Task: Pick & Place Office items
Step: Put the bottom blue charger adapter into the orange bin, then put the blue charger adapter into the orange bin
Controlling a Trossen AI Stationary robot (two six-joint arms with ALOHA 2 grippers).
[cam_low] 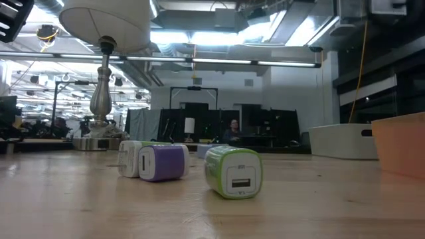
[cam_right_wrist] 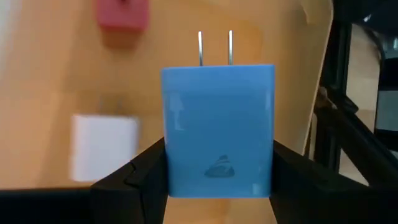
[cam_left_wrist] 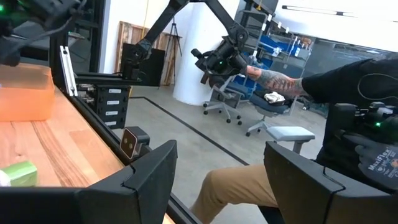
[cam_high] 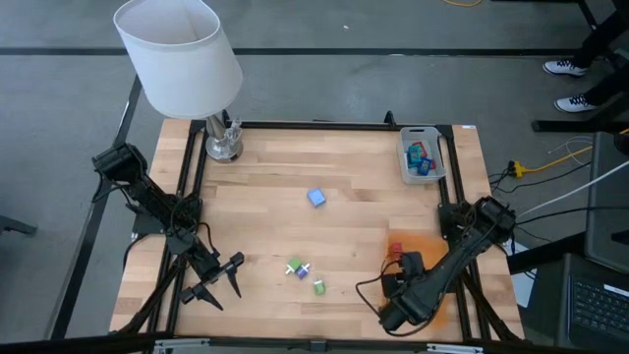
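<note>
Chargers lie scattered on the wooden bench [cam_high: 256,197], biggest neighbour being the white-shaded lamp [cam_high: 182,59] at its far left corner. A grey tray [cam_high: 439,162] at the far right corner holds several blue and red pieces. The right claw [cam_right_wrist: 217,168] is clamped on a blue plug charger [cam_right_wrist: 217,130] above the orange bin [cam_high: 432,248]. The left claw [cam_high: 221,278] hangs with fingers apart near the front-left edge. Green [cam_low: 234,172] and purple [cam_low: 163,162] chargers sit mid-bench, a blue one [cam_high: 315,198] farther back.
</note>
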